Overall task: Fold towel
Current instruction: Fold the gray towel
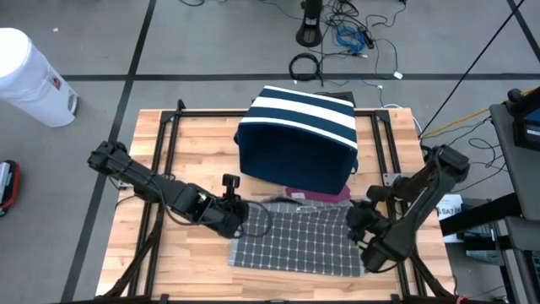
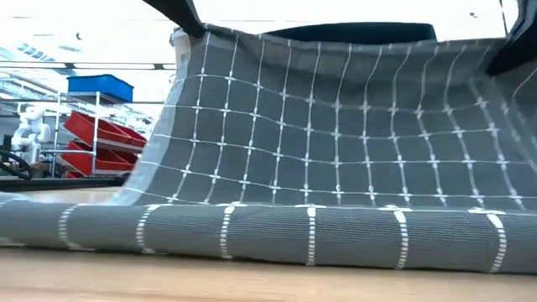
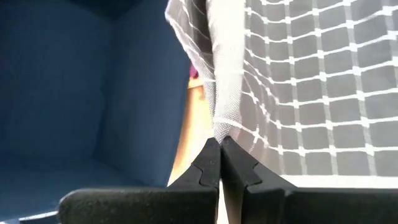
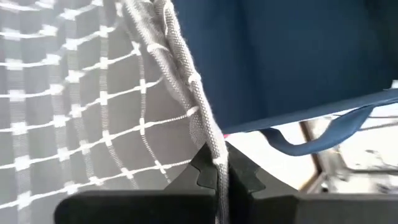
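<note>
Grey cloth crossed with thin white lines, the towel [image 1: 297,241] lay on the near half of the wooden tabletop [image 1: 126,253], its long axis running left to right between the two arms. The left gripper [image 1: 240,213] was pressed together on the far left corner, and the right gripper [image 1: 355,216] pinched the far right corner in the same way; each wrist view showed the dark fingers [image 3: 210,163] closed with a bunched hem coming out between them. From table height the far edge hung raised like a curtain while the near edge rested flat on the wood. Just behind the lifted edge stood a navy bin with white stripes [image 1: 297,135], with something magenta [image 1: 314,196] at its foot, so room there was tight. Open wood lay toward the near edge, and I judged the fold would have to carry the held corners that way, both arms moving evenly.
</note>
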